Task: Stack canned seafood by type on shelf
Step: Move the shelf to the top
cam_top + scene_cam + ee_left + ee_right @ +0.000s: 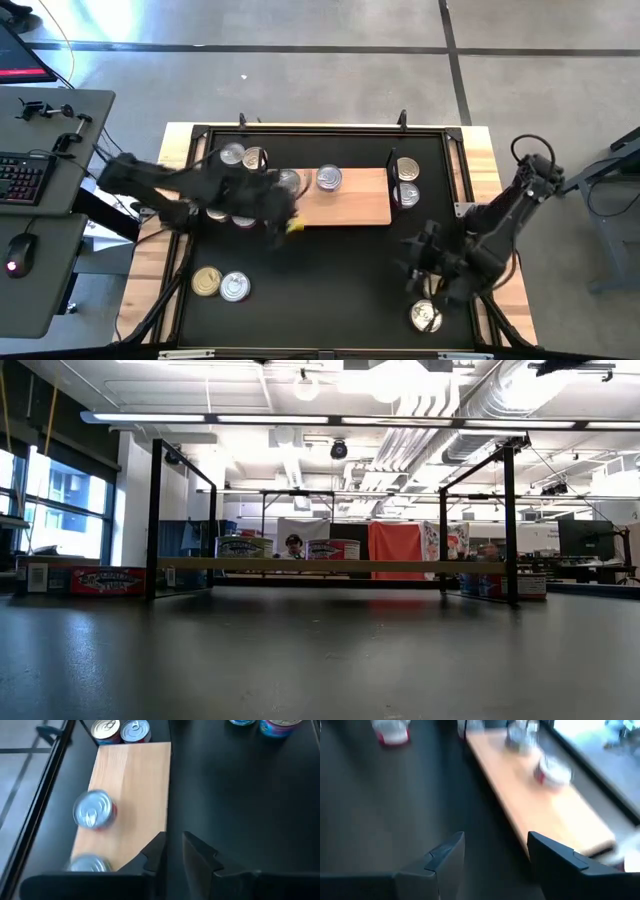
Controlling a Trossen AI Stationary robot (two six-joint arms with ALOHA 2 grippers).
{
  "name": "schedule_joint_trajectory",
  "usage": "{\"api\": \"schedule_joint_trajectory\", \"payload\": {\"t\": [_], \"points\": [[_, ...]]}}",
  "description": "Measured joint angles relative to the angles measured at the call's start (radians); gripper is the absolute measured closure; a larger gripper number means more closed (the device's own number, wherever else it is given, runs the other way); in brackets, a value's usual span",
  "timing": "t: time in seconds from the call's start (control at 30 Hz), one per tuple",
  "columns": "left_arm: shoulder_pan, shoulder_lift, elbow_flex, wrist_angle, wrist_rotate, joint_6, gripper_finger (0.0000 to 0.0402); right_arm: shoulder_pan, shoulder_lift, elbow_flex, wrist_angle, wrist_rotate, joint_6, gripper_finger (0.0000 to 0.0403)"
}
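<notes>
high view: the left gripper hangs nearly closed and empty by the shelf edge, two cans on the board, so next it probably reaches for a loose can, while the right gripper waits half open, empty.

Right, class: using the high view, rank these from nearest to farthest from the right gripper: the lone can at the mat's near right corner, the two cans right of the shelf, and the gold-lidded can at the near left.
1. Lone can, just below the right gripper.
2. Pair of cans off the shelf's right end.
3. Gold-lidded can, far across the mat, near left.
</notes>
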Motion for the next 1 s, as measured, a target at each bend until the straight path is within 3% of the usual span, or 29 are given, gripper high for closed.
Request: {"api": "schedule_joint_trajectory", "payload": {"t": [0.27,0.37,0.57,0.8,1.0], "points": [[-0.317,-0.137,-0.297,-0.018,-0.357,-0.601,0.0368,0.036,0.080,0.000,-0.268,-0.091,0.381,0.0192],[-0.396,-0.158,-0.373,-0.063,-0.377,-0.794,0.0373,0.012,0.116,-0.001,-0.342,-0.124,0.462,0.0192],[-0.515,-0.166,-0.469,-0.170,-0.411,-1.052,0.0374,0.005,0.117,-0.009,-0.428,-0.100,0.443,0.0192],[-0.571,-0.203,-0.651,-0.178,-0.575,-1.274,0.0322,0.019,-0.046,-0.225,-0.241,-0.042,0.434,0.0192],[-0.561,-0.219,-0.764,-0.108,-0.637,-1.230,0.0252,-0.018,-0.176,-0.361,0.003,-0.020,0.291,0.0192]]}}
